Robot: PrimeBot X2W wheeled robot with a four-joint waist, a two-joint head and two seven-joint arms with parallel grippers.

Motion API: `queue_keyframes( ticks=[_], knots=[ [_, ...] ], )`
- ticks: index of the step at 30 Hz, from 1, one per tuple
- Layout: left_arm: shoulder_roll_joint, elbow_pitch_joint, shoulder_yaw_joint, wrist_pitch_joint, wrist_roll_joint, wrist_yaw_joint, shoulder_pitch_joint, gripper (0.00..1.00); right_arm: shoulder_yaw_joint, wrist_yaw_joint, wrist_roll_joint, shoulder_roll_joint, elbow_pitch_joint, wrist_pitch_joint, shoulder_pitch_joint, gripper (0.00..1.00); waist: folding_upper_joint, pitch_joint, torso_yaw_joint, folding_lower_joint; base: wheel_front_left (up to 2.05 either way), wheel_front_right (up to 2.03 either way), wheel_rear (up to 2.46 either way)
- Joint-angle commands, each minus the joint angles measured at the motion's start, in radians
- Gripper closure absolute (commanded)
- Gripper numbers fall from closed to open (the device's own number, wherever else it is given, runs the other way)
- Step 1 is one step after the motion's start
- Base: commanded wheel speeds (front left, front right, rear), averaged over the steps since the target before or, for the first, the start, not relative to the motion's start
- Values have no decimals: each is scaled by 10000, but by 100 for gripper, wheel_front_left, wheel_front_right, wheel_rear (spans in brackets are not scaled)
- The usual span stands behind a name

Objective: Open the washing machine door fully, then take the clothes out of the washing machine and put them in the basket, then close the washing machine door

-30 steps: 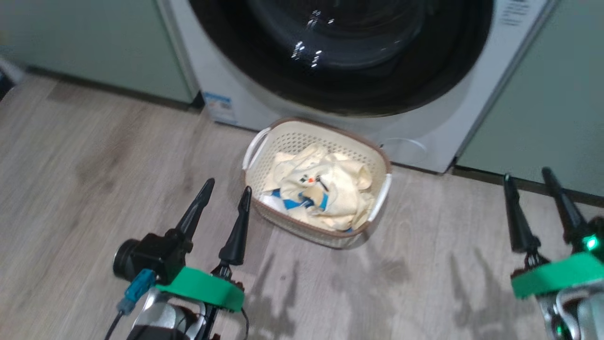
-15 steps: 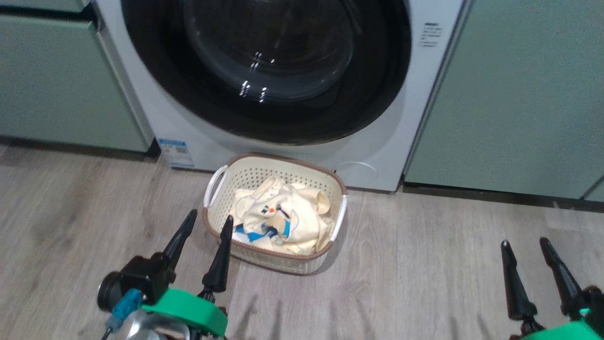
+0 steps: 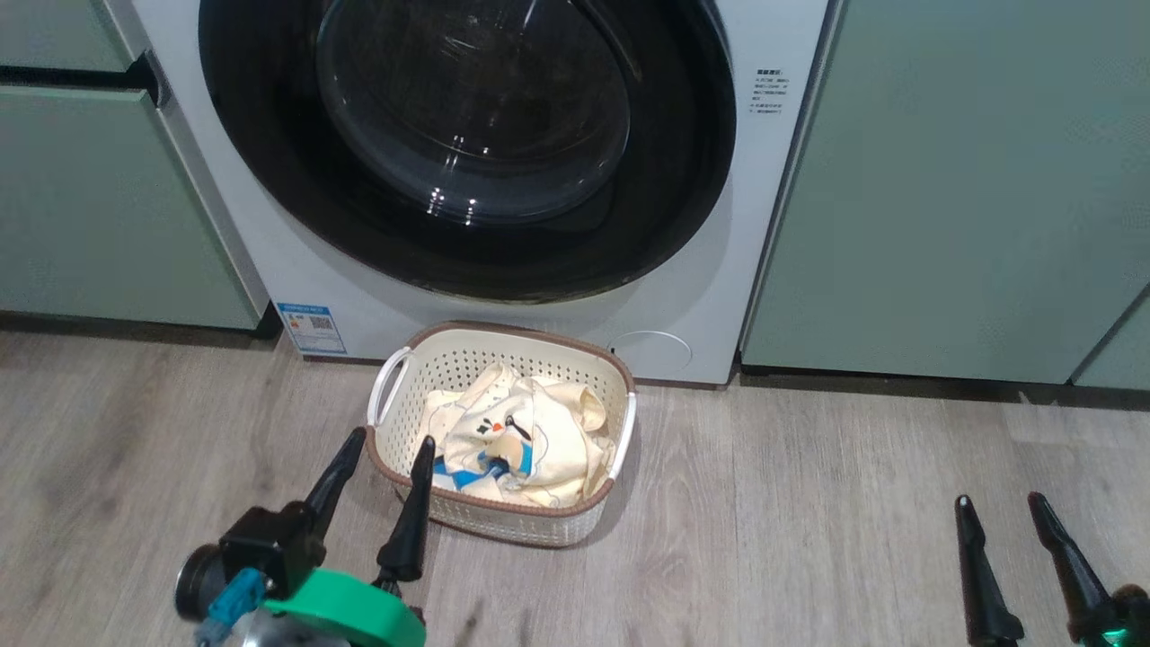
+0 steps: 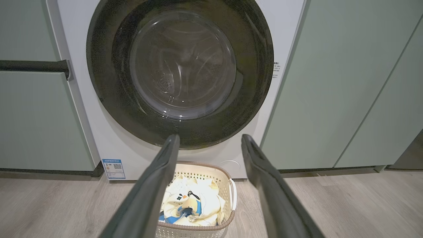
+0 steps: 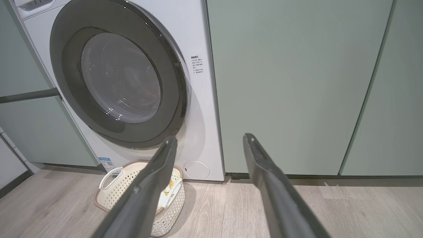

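Observation:
The washing machine (image 3: 759, 207) stands ahead, its door (image 3: 269, 180) lying flush against the front, black rim around a clear glass bowl. On the floor before it sits the basket (image 3: 620, 395), holding the pale yellow clothes (image 3: 517, 440) with blue trim. My left gripper (image 3: 393, 440) is open and empty, its fingertips at the basket's near left corner. At the lower right my right gripper (image 3: 1000, 500) is open and empty over bare floor. The left wrist view looks between open fingers (image 4: 210, 137) at the door (image 4: 109, 99) and basket (image 4: 229, 180). The right wrist view shows open fingers (image 5: 210, 137), the door (image 5: 66, 66) and the basket (image 5: 109, 188).
Pale green cabinets flank the machine on the left (image 3: 90, 207) and right (image 3: 943, 180); a dark handle bar (image 3: 72, 76) runs along the left one. A blue sticker (image 3: 310, 328) and a round service flap (image 3: 651, 352) sit low on the machine. Wood floor (image 3: 809, 503) spreads around the basket.
The head camera has tilted up and turned, so more of the machine shows and both grippers sit lower in the picture. Basket, clothes and door stand as before.

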Motion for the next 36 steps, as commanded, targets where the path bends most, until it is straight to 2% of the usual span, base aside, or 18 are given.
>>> queue_keyframes(
  ticks=[1,27,28,36],
  knots=[
    [151,-413,395,-11,-13,81,-304,0,222,31,53,-68,-387,-23,-316,0,-1,-5,1,0,0,0,0],
    [230,-351,269,-34,-90,263,-266,0,465,31,36,-67,-274,128,-545,0,-1,-71,-71,0,0,0,0],
    [91,-19,-47,5,-29,184,14,100,265,0,0,13,24,164,-43,100,-1,-71,-72,0,0,0,0],
    [-64,601,-71,49,-401,134,133,100,357,1,398,-5,653,207,14,100,-1,-63,-59,0,0,0,0]
  ],
)
